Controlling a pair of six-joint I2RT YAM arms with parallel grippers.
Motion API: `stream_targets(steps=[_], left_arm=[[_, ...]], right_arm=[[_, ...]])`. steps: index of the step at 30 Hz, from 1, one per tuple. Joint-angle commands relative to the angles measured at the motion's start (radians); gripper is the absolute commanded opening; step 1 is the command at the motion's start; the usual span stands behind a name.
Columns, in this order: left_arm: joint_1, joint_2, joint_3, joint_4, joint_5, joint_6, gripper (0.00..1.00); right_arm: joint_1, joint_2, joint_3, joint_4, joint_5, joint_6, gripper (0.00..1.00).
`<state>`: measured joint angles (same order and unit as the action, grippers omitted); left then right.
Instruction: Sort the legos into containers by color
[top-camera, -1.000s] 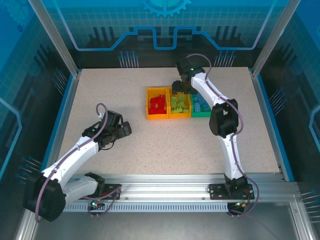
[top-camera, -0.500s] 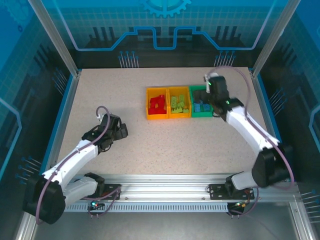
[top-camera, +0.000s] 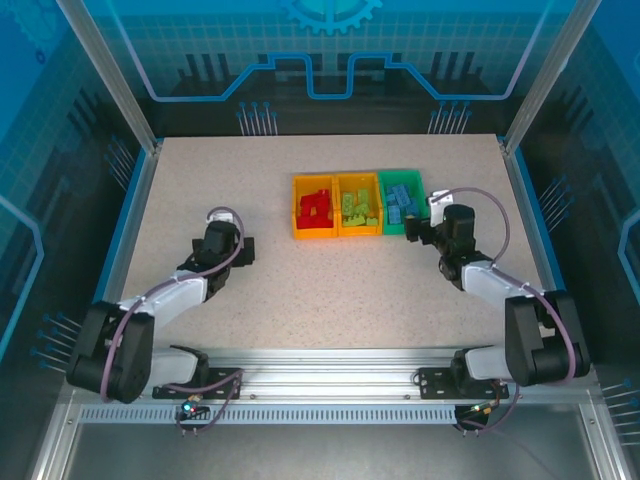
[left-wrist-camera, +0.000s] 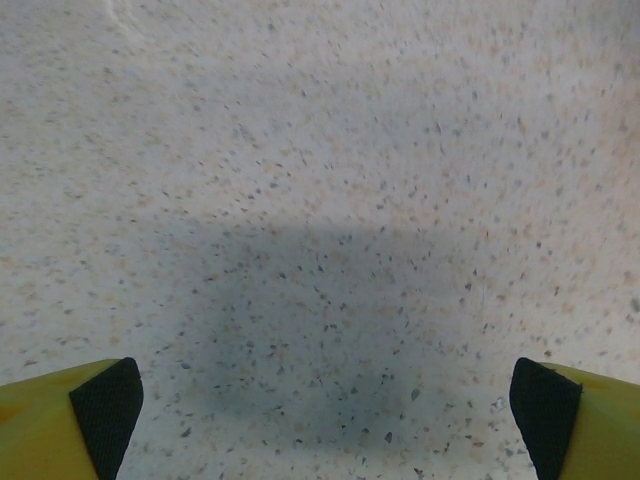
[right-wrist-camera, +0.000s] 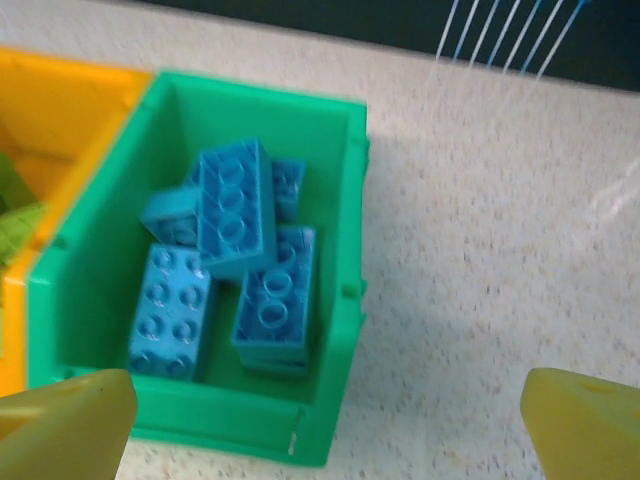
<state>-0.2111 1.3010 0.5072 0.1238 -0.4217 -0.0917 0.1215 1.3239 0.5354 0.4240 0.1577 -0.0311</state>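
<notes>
Since the earlier frame the right arm has drawn back from over the bins and folded low, and the left gripper has shifted only a little.

The blue legos lie heaped in the green bin, directly ahead of the right gripper and slightly to the left of its centre line. At least five are counted, some stacked and tilted on one another. Further to the left of that gripper stand the joined orange-yellow bins. The nearer holds the lime green legos, the farther the red legos. Each colour sits in its own bin, and no stray colour is noted in any.

The right gripper's jaws are spread wide and carry nothing. It sits close to the near wall of the green bin, but contact cannot be confirmed. The left gripper is also spread and empty, hovering low over bare speckled table, with all three bins well apart from it, ahead and to its right.

No loose brick is observed on the table in the overhead view. In the inspector's judgement the sorting is complete or nearly so, and the step in hand is the retreat of the right arm. The next move calls for no grasp, only for the right arm to settle without nudging the green bin.
</notes>
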Motion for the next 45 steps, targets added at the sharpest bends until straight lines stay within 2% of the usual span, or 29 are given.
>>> stream_targets(steps=[1, 3, 7, 10, 11, 13, 14, 15, 17, 19, 22, 45], left_arm=[[0.018, 0.013, -0.026, 0.222, 0.078, 0.084, 0.99], [0.029, 0.026, -0.04, 0.298, 0.134, 0.107, 0.99], [0.056, 0.079, -0.053, 0.447, 0.167, 0.126, 0.99], [0.082, 0.113, -0.033, 0.474, 0.177, 0.137, 0.99], [0.092, 0.118, -0.038, 0.497, 0.19, 0.145, 0.99], [0.121, 0.134, -0.097, 0.647, 0.206, 0.147, 0.99], [0.146, 0.147, -0.122, 0.701, 0.217, 0.115, 0.99], [0.18, 0.18, -0.162, 0.806, 0.245, 0.082, 0.99], [0.21, 0.276, -0.229, 1.04, 0.235, 0.059, 0.99], [0.211, 0.224, -0.202, 0.876, 0.232, 0.034, 0.99], [0.194, 0.237, -0.132, 0.787, 0.214, 0.06, 0.99], [0.192, 0.246, -0.131, 0.795, 0.238, 0.074, 0.99]], right_arm=[[-0.002, -0.059, -0.137, 0.155, -0.02, 0.001, 1.0], [-0.017, -0.041, -0.153, 0.188, 0.025, 0.015, 1.0], [-0.035, 0.063, -0.129, 0.28, -0.024, 0.021, 1.0], [-0.006, 0.203, -0.156, 0.473, 0.024, -0.008, 1.0], [-0.013, 0.17, -0.139, 0.385, 0.017, 0.01, 1.0], [-0.014, 0.178, -0.153, 0.427, 0.014, 0.008, 1.0], [-0.016, 0.171, -0.143, 0.389, 0.002, 0.01, 1.0], [-0.017, 0.181, -0.135, 0.397, 0.001, 0.006, 1.0], [-0.042, 0.183, -0.111, 0.352, -0.045, 0.021, 1.0], [-0.055, 0.181, -0.106, 0.336, -0.069, 0.026, 1.0], [-0.057, 0.183, -0.105, 0.335, -0.072, 0.028, 1.0], [-0.055, 0.181, -0.105, 0.334, -0.072, 0.025, 1.0]])
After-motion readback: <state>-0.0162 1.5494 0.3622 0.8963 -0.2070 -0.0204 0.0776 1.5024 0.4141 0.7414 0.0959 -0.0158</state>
